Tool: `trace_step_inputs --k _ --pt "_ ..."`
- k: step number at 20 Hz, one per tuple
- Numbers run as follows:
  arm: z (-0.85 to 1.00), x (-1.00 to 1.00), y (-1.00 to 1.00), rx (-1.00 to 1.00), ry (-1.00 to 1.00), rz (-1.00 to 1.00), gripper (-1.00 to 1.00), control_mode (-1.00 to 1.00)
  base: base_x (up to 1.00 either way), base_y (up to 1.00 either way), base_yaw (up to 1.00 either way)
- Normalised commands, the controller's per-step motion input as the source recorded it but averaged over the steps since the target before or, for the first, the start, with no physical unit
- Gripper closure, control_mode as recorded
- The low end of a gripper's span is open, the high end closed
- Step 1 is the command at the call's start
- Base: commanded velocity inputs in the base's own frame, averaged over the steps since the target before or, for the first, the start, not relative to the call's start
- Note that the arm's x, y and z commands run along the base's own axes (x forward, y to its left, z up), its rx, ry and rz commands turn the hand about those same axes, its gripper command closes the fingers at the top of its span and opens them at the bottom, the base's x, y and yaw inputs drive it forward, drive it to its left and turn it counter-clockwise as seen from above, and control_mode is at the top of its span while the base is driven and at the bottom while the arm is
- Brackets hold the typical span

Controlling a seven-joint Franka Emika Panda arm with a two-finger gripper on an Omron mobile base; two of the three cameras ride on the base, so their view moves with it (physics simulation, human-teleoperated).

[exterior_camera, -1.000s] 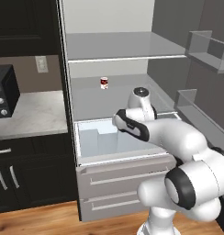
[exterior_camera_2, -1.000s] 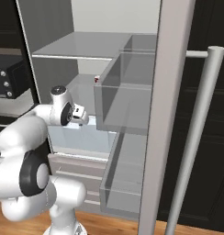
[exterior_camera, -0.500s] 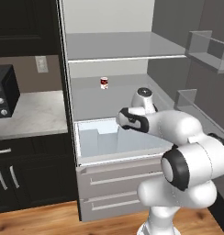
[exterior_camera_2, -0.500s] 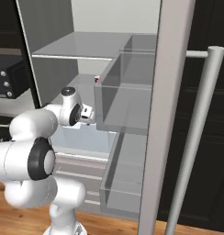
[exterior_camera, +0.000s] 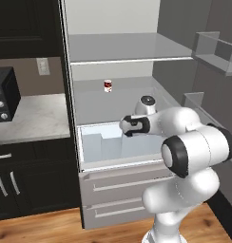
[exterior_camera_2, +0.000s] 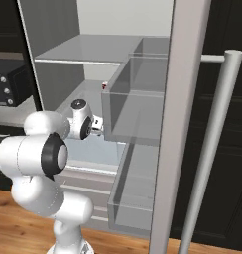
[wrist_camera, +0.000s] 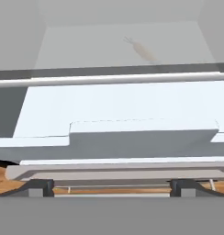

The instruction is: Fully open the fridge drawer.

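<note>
The fridge drawer is a pale blue-white bin across the fridge's width, standing partly pulled out above the grey drawers. Its stepped, notched front wall spans the hand view. From the right base view the drawer shows behind my arm. My gripper hovers in front of the bin, just above its rim, pointing toward the fridge. It sits beside the door bin in the right base view. Seen from the hand, the gripper is open, its fingertips wide apart and holding nothing.
A small red can stands on the shelf above the drawer. Two grey flat drawers with bar handles lie below. The open fridge door carries translucent bins and a long handle on the right. A counter with a black microwave stands left.
My arm's elbow and forearm have swung closer to the fridge, and the hand has edged slightly right and down. The drawer itself looks unmoved.
</note>
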Motion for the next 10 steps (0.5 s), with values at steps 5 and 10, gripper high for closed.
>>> trace_step_inputs --k 5,10 --pt "-0.32 0.35 -0.02 0.00 -0.01 0.00 -1.00 -1.00 0.00 0.00 0.00" --pt "-0.09 0.32 -0.09 0.00 -0.08 0.00 -1.00 -1.00 0.00 0.00 0.00"
